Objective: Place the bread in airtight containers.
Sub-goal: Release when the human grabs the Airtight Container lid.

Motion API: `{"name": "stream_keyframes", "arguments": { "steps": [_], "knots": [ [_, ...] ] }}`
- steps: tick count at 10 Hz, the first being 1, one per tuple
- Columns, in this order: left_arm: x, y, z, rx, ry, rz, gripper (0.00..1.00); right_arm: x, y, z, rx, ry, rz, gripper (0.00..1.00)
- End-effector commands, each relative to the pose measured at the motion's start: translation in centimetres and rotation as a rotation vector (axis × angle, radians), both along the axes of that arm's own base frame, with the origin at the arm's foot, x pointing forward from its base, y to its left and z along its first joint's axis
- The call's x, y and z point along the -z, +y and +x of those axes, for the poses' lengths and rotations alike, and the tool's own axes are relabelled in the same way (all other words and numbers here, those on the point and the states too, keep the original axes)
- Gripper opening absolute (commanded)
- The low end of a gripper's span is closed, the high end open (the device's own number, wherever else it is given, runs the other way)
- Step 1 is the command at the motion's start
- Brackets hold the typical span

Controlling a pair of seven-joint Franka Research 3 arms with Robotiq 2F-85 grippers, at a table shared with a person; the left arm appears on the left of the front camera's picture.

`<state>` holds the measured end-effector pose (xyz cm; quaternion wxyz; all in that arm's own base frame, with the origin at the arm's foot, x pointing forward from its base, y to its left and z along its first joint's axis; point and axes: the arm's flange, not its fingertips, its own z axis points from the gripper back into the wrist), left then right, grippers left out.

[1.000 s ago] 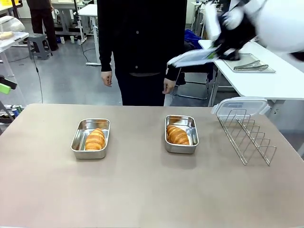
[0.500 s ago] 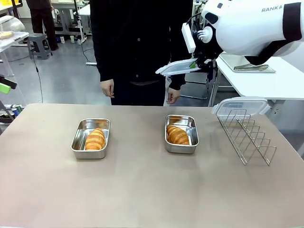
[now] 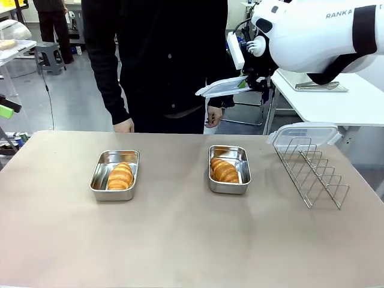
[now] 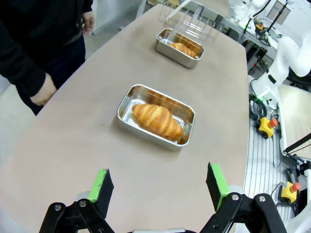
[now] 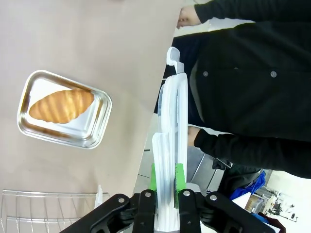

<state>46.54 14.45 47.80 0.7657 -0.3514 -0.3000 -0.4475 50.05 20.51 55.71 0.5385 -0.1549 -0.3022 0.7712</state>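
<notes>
Beige and matte, the surface point(image 3: 180, 240) carries two steel tins set well apart. The left-hand tin point(image 3: 98, 178) holds the first croissant point(image 3: 120, 176) and the right-hand tin point(image 3: 229, 187) holds the second croissant point(image 3: 224, 170); both tins stand uncovered. To the right of them stands a wire rack point(image 3: 312, 171), with a spare lid point(image 3: 303, 132) lying at its far end. High above the far right part of the surface, the right tool point(image 3: 249, 81) is clenched on a clear lid point(image 3: 219, 88), held nearly flat and sticking out toward the person point(image 3: 162, 60). The right wrist view shows the green pads point(image 5: 179, 175) pressed on either side of that lid's edge. The left tool point(image 4: 159, 187) hangs released above the surface, its pads wide apart, with the left-hand tin and its croissant ahead of it. The person stands at the far side in dark clothes, one hand point(image 3: 124, 126) at the surface's edge, the other hand point(image 3: 213, 115) hanging behind the right-hand tin.
</notes>
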Motion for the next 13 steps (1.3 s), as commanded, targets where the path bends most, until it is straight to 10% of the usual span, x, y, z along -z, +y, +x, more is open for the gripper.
{"name": "stream_keyframes", "arguments": {
  "steps": [1, 13],
  "knots": [
    [-0.17, -0.13, -0.17, 0.006, -0.005, 0.01, 1.0, -0.25, -0.47, 0.1, -0.003, -0.003, 0.011, 0.0],
    [-0.17, -0.13, -0.17, 0.006, -0.005, 0.01, 1.0, -0.25, -0.47, 0.1, -0.003, -0.003, 0.011, 0.0]
  ]
}}
